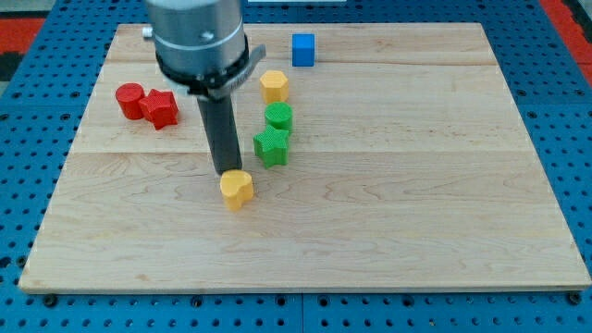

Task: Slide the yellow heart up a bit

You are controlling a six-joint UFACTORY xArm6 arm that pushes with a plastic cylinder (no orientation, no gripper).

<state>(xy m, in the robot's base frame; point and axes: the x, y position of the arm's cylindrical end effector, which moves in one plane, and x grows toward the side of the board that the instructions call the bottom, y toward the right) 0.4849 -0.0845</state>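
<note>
The yellow heart (237, 190) lies on the wooden board (388, 203), left of its middle. My tip (228, 173) is at the heart's upper left edge, touching or nearly touching it. The dark rod rises from there to the arm's grey body (199, 42) at the view's top.
A green star (271, 147) and a green cylinder (278, 117) lie just up and right of the heart. A yellow hexagon (274, 86) and a blue cube (303, 49) lie further up. A red cylinder (130, 99) and a red star (161, 108) lie at the left.
</note>
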